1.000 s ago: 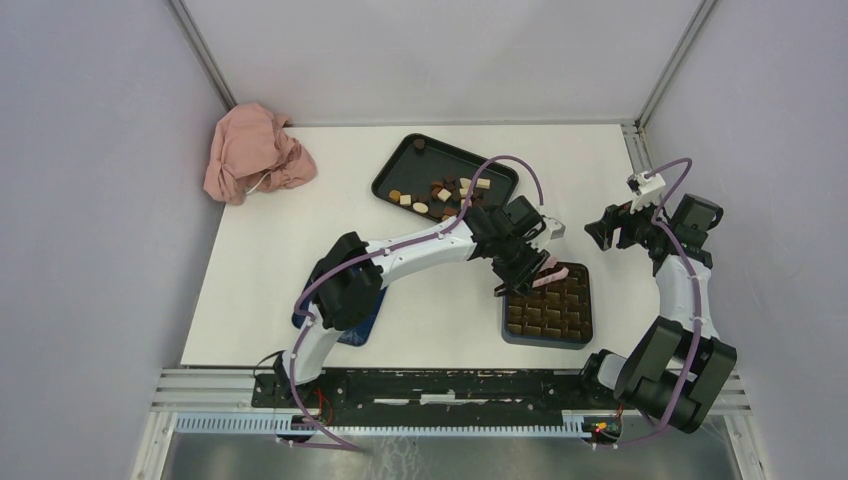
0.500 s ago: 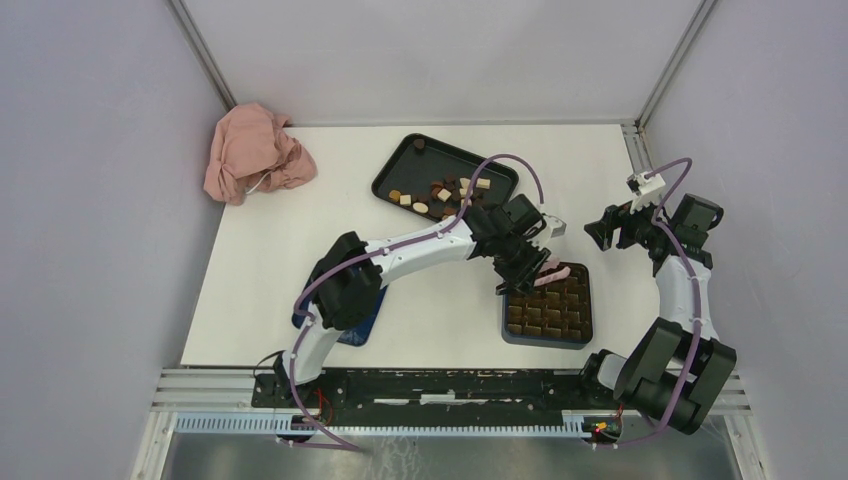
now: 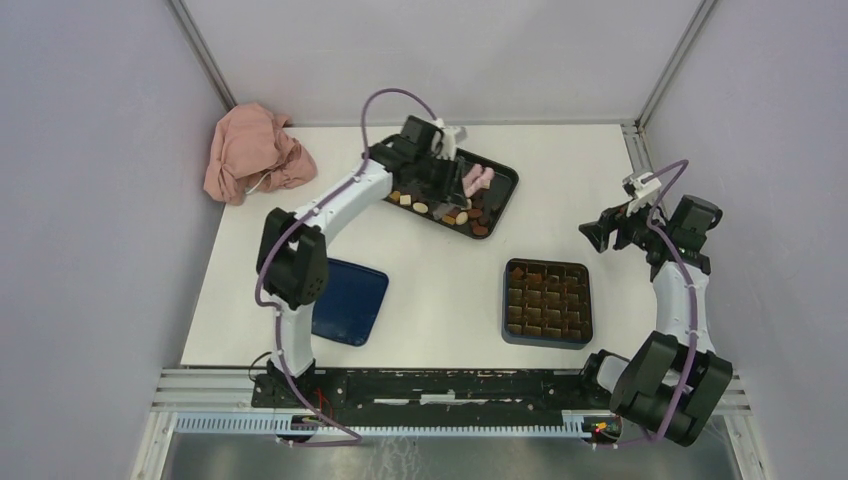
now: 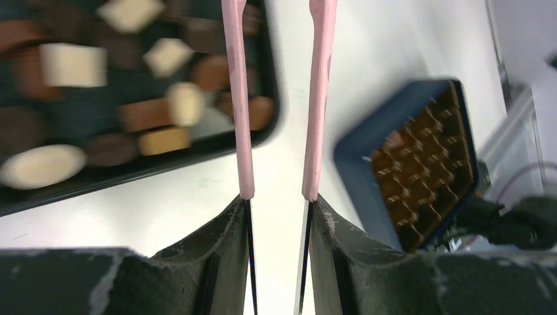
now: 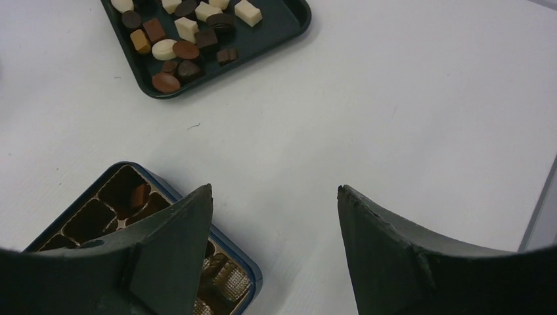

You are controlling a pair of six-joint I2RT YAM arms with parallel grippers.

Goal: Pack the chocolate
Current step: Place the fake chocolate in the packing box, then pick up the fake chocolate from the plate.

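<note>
- The chocolate (image 3: 461, 217) lies loose in the black tray (image 3: 503, 183) by the far edge of the desk (image 3: 450, 290). It is a scatter of dark, tan and cream pieces, bunched toward the tray's near side.
- My left jaws (image 3: 440, 160) are out over that tray, clamped on the pink tongs (image 3: 476, 179).
- From my left wrist, the two pink arms (image 4: 236, 98) run out from between my fingers (image 4: 223, 230) with a gap between them. They cross the tray's rim above blurred pieces (image 4: 72, 64).
- The tong tips leave the top of that view, so I cannot tell whether they touch any piece.
- My right jaws (image 3: 600, 228) hang wide apart near the right edge of the desk, gripping nothing.
- My right wrist view shows bare desk between those fingers (image 5: 177, 236), with the tray (image 5: 276, 23) and its pieces (image 5: 186, 41) beyond.
- The dark blue box (image 3: 546, 343) sits toward the near right corner, well apart from the tray, its brown grid facing up.
- At least one cell holds a brown piece (image 5: 139, 195); I cannot tell how many others are filled.
- A flat blue lid (image 3: 350, 300) lies toward the near left, beside my left arm.
- A pink cloth (image 3: 255, 150) is bunched at the far left corner.
</note>
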